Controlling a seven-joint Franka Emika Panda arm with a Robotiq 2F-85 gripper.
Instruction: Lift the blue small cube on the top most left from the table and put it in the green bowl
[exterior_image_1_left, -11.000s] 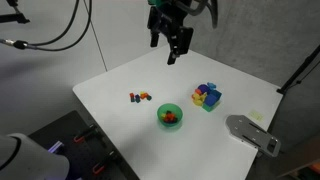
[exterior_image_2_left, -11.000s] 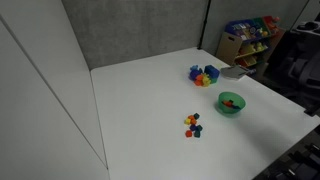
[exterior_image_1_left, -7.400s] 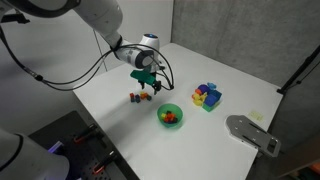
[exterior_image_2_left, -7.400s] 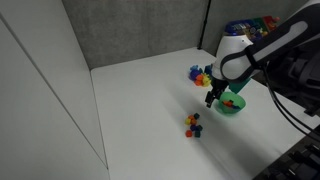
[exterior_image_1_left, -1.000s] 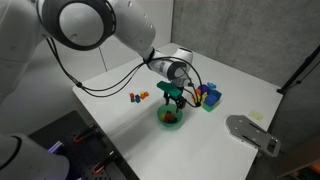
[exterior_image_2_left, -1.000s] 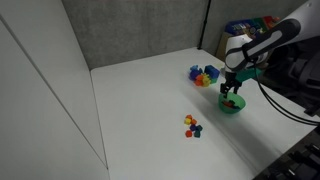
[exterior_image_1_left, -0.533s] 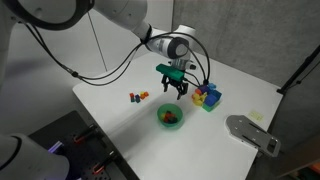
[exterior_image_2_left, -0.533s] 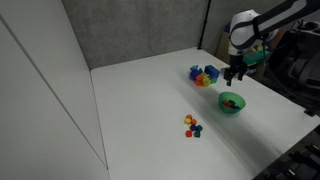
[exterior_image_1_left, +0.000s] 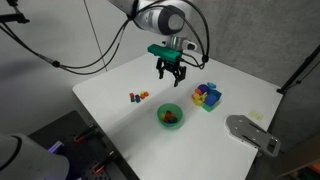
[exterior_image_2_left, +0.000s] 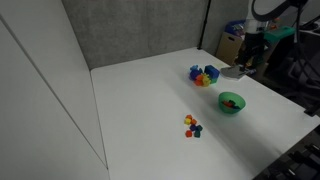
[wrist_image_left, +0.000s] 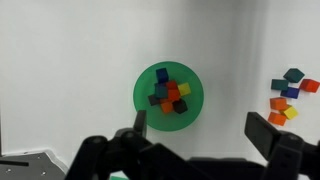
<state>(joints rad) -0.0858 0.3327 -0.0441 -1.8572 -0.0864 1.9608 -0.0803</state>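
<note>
Placement seemed done: spread, empty gripper (wrist_image_left: 197, 123) hung above the green bowl (wrist_image_left: 143, 100), blue small cube (wrist_image_left: 161, 74) at its 11 o'clock; only withdrawal remained.

White table (exterior_image_1_left: 115, 105) has the green bowl (exterior_image_1_left: 170, 115) sitting mid-frame, some tiny cubes (exterior_image_1_left: 139, 97) just left of it, and bigger colored blocks (exterior_image_1_left: 207, 96) to its upper right.

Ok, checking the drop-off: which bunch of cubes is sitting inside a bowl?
The heap of cubes in the green bowl, mid wrist view. The tiny cubes lie loose on the table; the larger blocks stand apart from it.
</note>
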